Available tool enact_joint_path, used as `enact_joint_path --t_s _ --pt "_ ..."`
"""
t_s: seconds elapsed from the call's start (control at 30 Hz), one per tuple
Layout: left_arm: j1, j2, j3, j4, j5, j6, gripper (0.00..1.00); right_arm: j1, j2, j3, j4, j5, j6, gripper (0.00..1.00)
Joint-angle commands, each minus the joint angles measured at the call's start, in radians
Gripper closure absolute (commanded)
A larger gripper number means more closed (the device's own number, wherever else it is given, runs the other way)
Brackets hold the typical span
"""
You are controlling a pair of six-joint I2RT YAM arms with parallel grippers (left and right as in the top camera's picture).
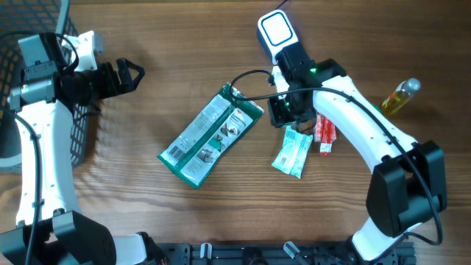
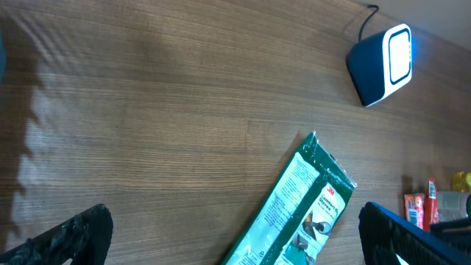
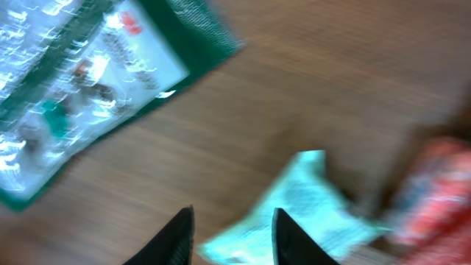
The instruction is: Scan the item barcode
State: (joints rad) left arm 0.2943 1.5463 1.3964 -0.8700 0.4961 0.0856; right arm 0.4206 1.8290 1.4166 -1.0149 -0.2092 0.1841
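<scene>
On the wooden table, from overhead: a flat green-and-white plastic packet lies diagonally at the centre, touching nothing else.
Scanner: a blue-and-white box-shaped barcode scanner stands at the far edge with its white face lit.
Right gripper: it hangs over the table between the scanner and a small pale teal foil sachet.
Sachets: the pale teal one lies flat on the wood, just beside a red foil sachet.
Left gripper: its fingers are spread wide and hold nothing. It sits beside a grey-blue plastic basket, well apart from the packet.
Bottle: a small yellow plastic bottle lies near the right edge.
Left wrist view: both black fingers stand at the frame's lower corners, as far apart as they go, with wood and part of the packet between them. The packet's upper end lies ahead and the scanner stands beyond it.
Right wrist view: the picture is blurred. Two black fingers stand a little apart with wood showing between them, gripping nothing. The teal sachet lies just past the tips, the packet is upper left, and the red sachet is at the right.
</scene>
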Motion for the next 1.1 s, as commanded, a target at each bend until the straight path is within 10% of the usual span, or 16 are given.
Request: enact_joint_path --t_s 0.0,0.47,1.07 --pt "-0.002 0.005 0.005 0.002 0.008 0.015 0.0 0.034 0.011 -0.065 0.023 -0.148 0.173 0.78" --pt "-0.002 0.005 0.005 0.002 0.008 0.015 0.0 0.082 0.013 -0.257 0.128 0.299 0.364 0.71" --pt "-0.002 0.005 0.005 0.002 0.008 0.015 0.0 0.082 0.013 -0.261 0.047 0.0 0.227 0.67"
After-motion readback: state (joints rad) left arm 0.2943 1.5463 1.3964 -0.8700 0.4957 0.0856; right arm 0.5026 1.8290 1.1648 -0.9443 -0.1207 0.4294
